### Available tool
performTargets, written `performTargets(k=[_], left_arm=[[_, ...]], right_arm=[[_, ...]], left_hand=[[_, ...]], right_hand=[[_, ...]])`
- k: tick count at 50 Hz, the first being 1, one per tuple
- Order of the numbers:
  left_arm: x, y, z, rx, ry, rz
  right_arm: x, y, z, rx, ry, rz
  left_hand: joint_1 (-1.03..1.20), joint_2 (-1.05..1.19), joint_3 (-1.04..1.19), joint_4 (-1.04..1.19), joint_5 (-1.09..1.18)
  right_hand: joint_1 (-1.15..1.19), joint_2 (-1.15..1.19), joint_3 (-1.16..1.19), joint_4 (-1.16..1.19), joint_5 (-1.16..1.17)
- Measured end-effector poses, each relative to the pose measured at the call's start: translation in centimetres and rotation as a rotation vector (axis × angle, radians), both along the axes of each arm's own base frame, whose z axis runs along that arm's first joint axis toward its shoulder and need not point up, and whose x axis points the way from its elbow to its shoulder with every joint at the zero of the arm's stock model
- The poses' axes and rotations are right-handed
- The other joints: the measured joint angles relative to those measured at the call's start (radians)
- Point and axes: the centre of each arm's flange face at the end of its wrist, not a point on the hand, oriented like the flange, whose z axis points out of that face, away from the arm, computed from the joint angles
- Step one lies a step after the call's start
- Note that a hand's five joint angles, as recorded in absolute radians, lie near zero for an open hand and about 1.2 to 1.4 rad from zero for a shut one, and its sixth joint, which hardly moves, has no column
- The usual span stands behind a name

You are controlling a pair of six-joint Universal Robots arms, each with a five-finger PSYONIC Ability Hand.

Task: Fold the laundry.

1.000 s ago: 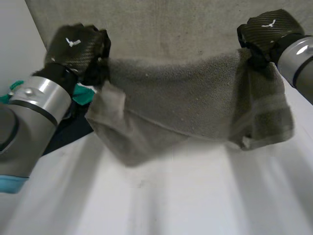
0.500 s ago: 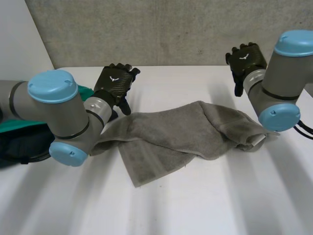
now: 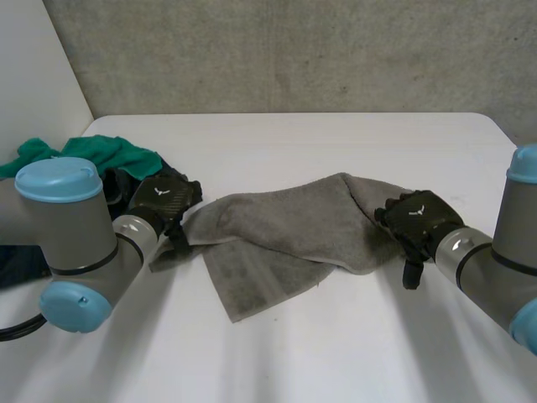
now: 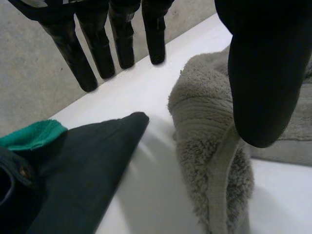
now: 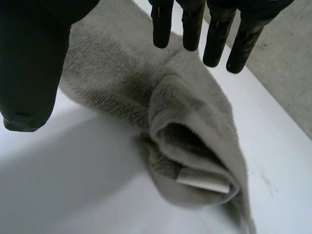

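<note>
Along the white table's (image 3: 336,353) left edge: a heap of other laundry, with a crumpled green cloth (image 3: 101,153) over a dark navy garment (image 4: 87,175). It lies beside the work area and is probably the waiting pile.

Left hand (image 3: 161,200) sits low at the left end of the grey terry towel (image 3: 285,227). Left wrist view: fingers (image 4: 122,44) are straight and set well away from the thumb (image 4: 263,83). The towel's bunched, hemmed corner lies under the palm. Nothing is pinched, so the hand is slack and holds nothing.

Towel lies mid-table, rumpled rather than flat. One flap trails toward the near edge and a ridge humps up right of centre. Its long axis runs left to right, parallel to the near edge, with one end toward each hand.

Right hand (image 3: 417,220) is at the towel's right end. Right wrist view: fingers (image 5: 162,27) are straight and the thumb (image 5: 34,63) is held wide. The rolled end with its small white tag (image 5: 202,181) lies beneath the palm, ungripped.

Judgement: the hands sit at opposite ends because the corners there must be taken to stretch the cloth along its length. No fold is made yet, and the towel needs flattening first. The bunched ends hide the true corners, so a hand could catch a doubled layer.
</note>
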Motion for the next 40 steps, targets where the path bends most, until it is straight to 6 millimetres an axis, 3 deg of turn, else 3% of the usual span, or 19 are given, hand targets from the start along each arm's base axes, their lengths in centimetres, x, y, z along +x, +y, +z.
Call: performTargets(k=[2, 4, 11, 21, 40], left_arm=[[0.1, -0.2, -0.3, 0.004, -0.003, 0.005], [0.1, -0.7, -0.9, 0.012, -0.009, 0.013], [0.2, -1.2, -1.6, 0.019, -0.014, 0.020], [0.3, -0.8, -1.2, 0.015, -0.013, 0.016], [0.6, 0.0, -0.4, 0.010, -0.008, 0.016]], right_arm=[[-0.2, 0.0, -0.3, 0.002, 0.000, -0.005], [-0.6, 0.0, -0.8, 0.004, -0.001, -0.017], [-1.4, -0.3, -1.6, 0.017, 0.002, -0.043], [-1.8, -1.5, -2.7, 0.023, -0.002, -0.057], [-0.2, -5.9, -4.7, -0.030, -0.020, -0.032]], left_hand=[[0.000, 0.000, 0.000, 0.000, 0.000], [0.393, 0.358, 0.356, 0.356, 0.347], [0.674, 0.709, 0.702, 0.706, 0.692], [0.677, 0.737, 0.727, 0.735, 0.715], [0.677, 0.737, 0.727, 0.735, 0.715]], right_hand=[[0.061, 0.058, 0.064, 0.071, 0.053], [0.110, 0.108, 0.116, 0.129, 0.099], [0.207, 0.227, 0.226, 0.243, 0.201], [0.277, 0.309, 0.309, 0.324, 0.281], [0.272, 0.285, 0.294, 0.307, 0.283]])
